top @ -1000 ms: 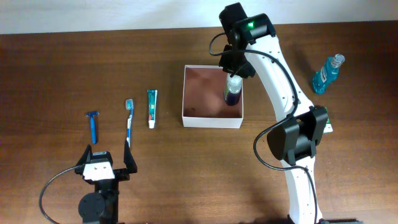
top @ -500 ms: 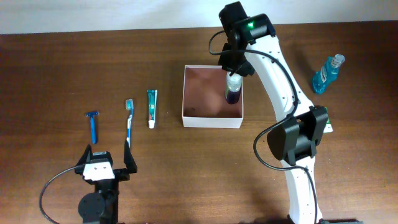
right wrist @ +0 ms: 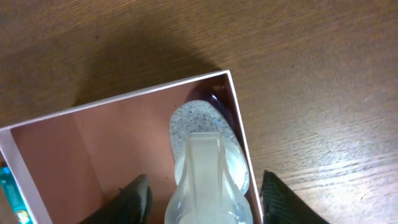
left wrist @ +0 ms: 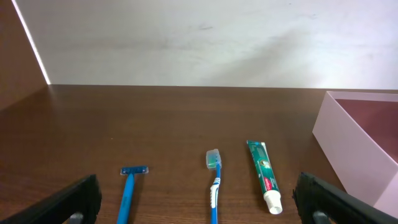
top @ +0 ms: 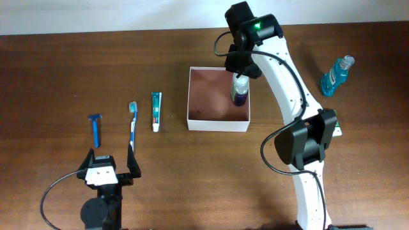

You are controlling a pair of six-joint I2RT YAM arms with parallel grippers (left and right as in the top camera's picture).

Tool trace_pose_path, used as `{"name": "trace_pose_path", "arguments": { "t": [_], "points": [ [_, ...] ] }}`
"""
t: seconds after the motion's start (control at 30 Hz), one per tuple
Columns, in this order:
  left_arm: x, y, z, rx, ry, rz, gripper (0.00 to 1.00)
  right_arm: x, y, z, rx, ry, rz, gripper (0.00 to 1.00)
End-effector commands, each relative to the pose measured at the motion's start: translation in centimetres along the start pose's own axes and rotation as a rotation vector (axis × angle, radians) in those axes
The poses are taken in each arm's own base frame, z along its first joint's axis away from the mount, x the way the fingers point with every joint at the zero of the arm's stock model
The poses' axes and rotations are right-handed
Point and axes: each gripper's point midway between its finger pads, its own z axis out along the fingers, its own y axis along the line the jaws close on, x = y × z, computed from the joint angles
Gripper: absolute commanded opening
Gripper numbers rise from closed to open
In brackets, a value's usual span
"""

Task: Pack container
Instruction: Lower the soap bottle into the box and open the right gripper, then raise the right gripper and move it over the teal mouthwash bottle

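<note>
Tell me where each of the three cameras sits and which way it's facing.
Overhead: above the table, looking straight down on container, left arm and right arm.
Left wrist: low over the table, facing level across razor, toothbrush, toothpaste; left fingers at the bottom corners.
Right wrist: above the container, looking down at the bottle; right fingers flank it.
Shared: all three show the container; overhead and right wrist share the bottle.

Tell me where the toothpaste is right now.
In the overhead view the toothpaste lies on the table just left of the container, outside it, with the toothbrush on its other side.
</note>
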Motion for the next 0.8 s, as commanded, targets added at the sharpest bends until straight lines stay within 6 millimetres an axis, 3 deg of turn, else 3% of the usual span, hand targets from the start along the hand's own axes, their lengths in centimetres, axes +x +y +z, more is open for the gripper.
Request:
{"name": "trace_pose_path", "arguments": {
  "t": [0.0, 0.13, 0.27, 0.4, 0.5, 0.63, 0.77],
  "points": [
    [0.1, -0.3, 0.0, 0.015, 0.001, 0.012, 0.99, -0.8, -0.2, -0.8, 0.003, -0.033, -0.015, 0.55],
    [0.1, -0.3, 0.0, 0.015, 0.001, 0.012, 0.99, -1.9, -0.3, -3.3, -0.031, -0.073, -0.012, 0.6],
    [0.1, -0.3, 0.0, 0.015, 0.001, 0.012, 0.99, -3.9, -1.4, -7.8, -0.088, -0.155, -0.008, 0.69],
    [0.1, -0.3, 0.0, 0.015, 0.001, 0.012, 0.99, -5.9, -5.1, -12.5, -0.112, -0.244, 0.061, 0.74],
    [0.1, -0.3, 0.0, 0.015, 0.001, 0.012, 0.99, -7.0, -8.5, -14.8, -0.119, -0.284, -0.009, 0.83],
    [0.1, -0.3, 0.0, 0.015, 0.001, 0.012, 0.99, -8.4, -12.1, -15.6, -0.151, -0.296, -0.172, 0.88],
    [0.1, -0.3, 0.0, 0.015, 0.001, 0.012, 0.99, -9.6, -17.4, -14.5, -0.055, -0.278, -0.136, 0.88]
  ]
}}
